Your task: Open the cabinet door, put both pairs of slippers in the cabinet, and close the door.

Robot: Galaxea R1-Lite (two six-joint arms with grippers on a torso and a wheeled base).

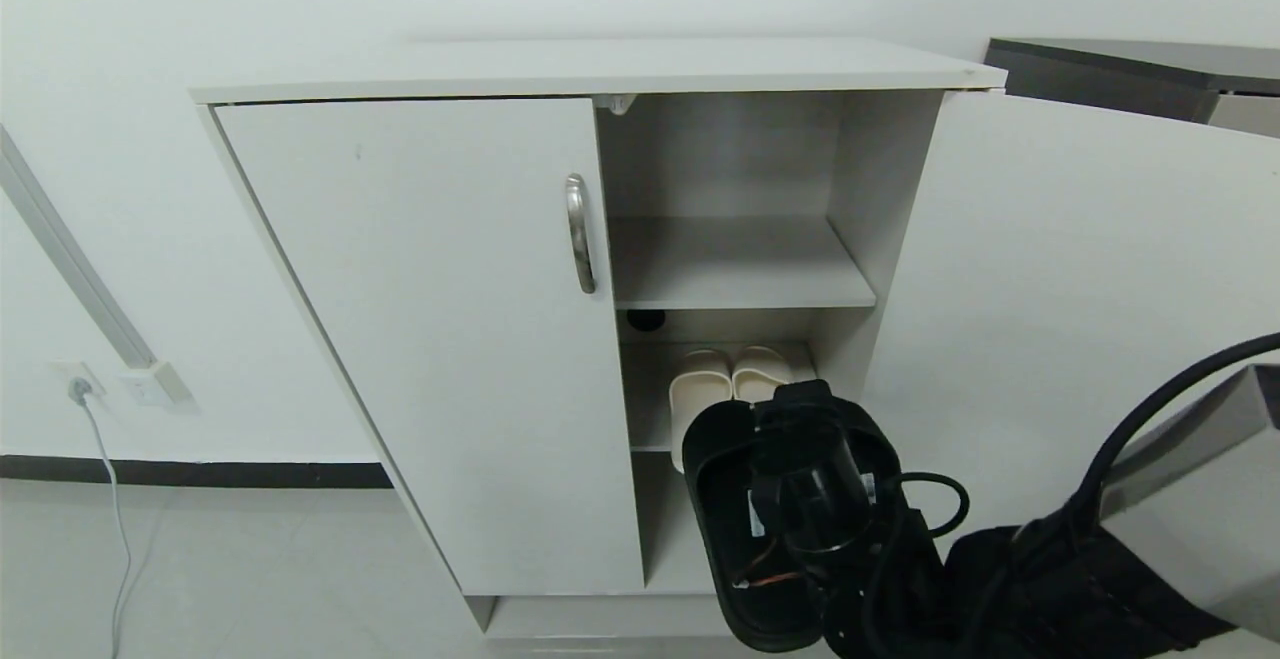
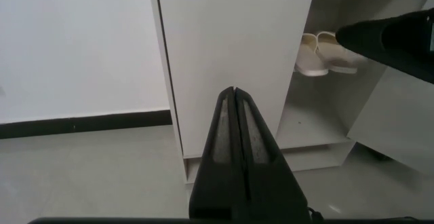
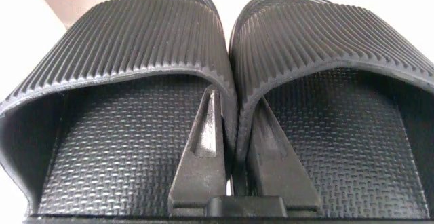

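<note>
The white cabinet [image 1: 600, 64] has its right door [image 1: 1060, 269] swung open and its left door [image 1: 420, 339] closed. A pair of white slippers [image 1: 730, 384] [image 2: 325, 51] lies on the middle shelf inside. My right gripper [image 1: 800, 499] [image 3: 236, 102] is shut on the pair of black slippers [image 1: 735, 529] [image 3: 135, 75], pinching their two inner walls together. It holds them in front of the open compartment, just below the white pair; the black slippers [image 2: 386, 34] show at the cabinet opening. My left gripper [image 2: 234, 91] is shut on nothing, low over the floor before the closed door.
The upper shelf [image 1: 740, 264] is bare. A metal handle [image 1: 578, 234] sits on the closed door's edge. A wall socket with a cable [image 1: 80, 384] is at the left. A grey unit [image 1: 1150, 69] stands behind the open door.
</note>
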